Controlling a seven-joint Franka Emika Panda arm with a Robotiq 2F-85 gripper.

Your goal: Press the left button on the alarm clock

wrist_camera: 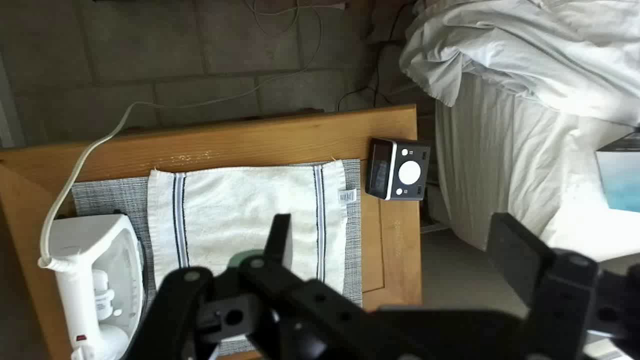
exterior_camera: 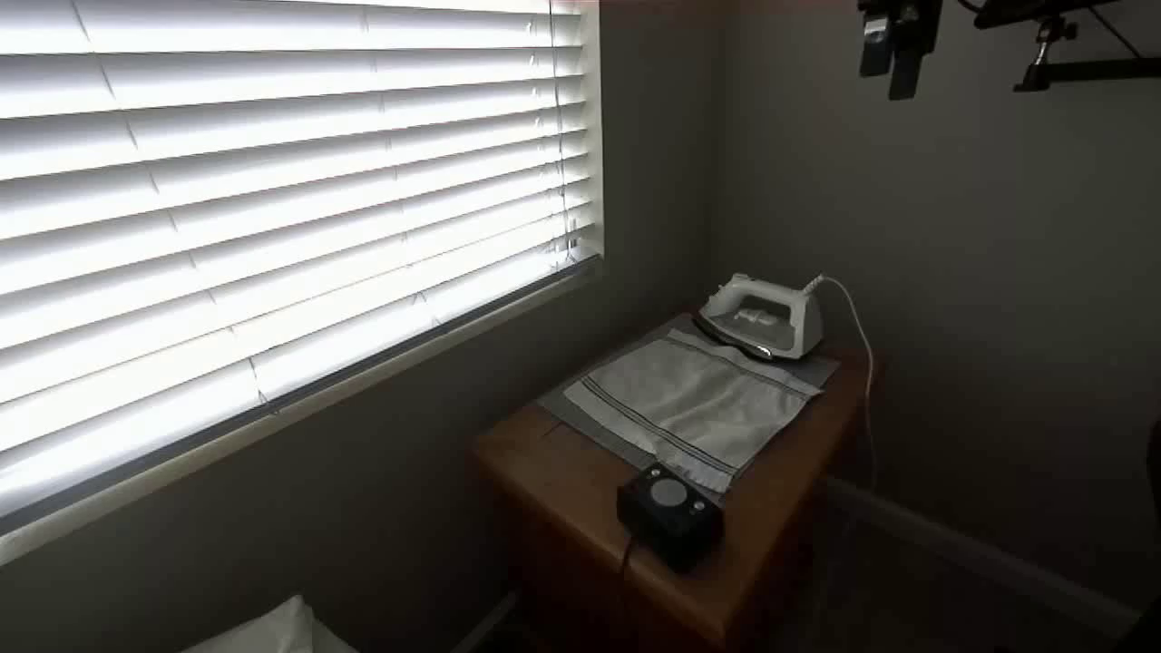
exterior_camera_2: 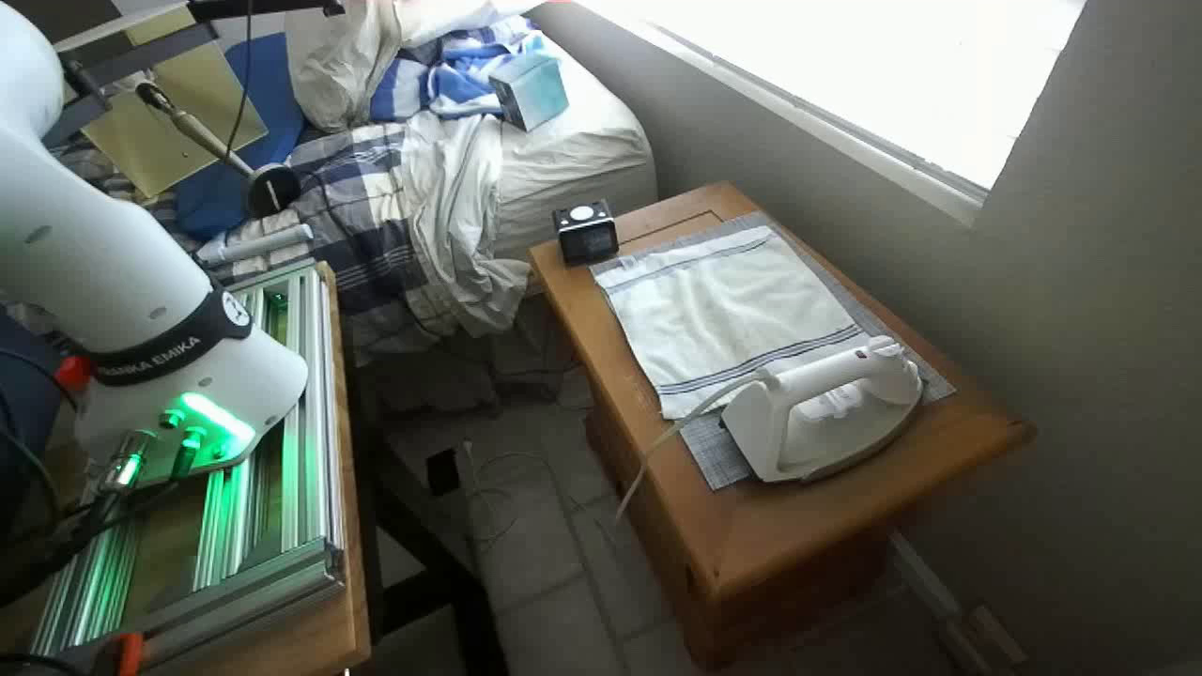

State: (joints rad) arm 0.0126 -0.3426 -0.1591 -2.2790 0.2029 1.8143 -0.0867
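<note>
The alarm clock (wrist_camera: 398, 170) is a small black box with a light front edge. It stands upright at the table's end in the wrist view and in both exterior views (exterior_camera: 669, 526) (exterior_camera_2: 589, 242). Its top has a large round white button with a small round white button (wrist_camera: 405, 152) and another small one (wrist_camera: 399, 191) on either side. Its dark display faces the cloth. My gripper (wrist_camera: 391, 222) is open and empty, its fingers wide apart, well above the table. In an exterior view, the gripper (exterior_camera: 891, 82) hangs high at the top right, far from the clock.
The wooden table (exterior_camera_2: 648, 451) bears a white cloth (exterior_camera_2: 742, 305) on a grey mat and a white iron (exterior_camera_2: 826, 413) with a trailing cord (wrist_camera: 185, 106). A bed (exterior_camera_2: 582, 160) and a windowed wall adjoin the table. A dark cable (exterior_camera: 626, 567) runs from the clock.
</note>
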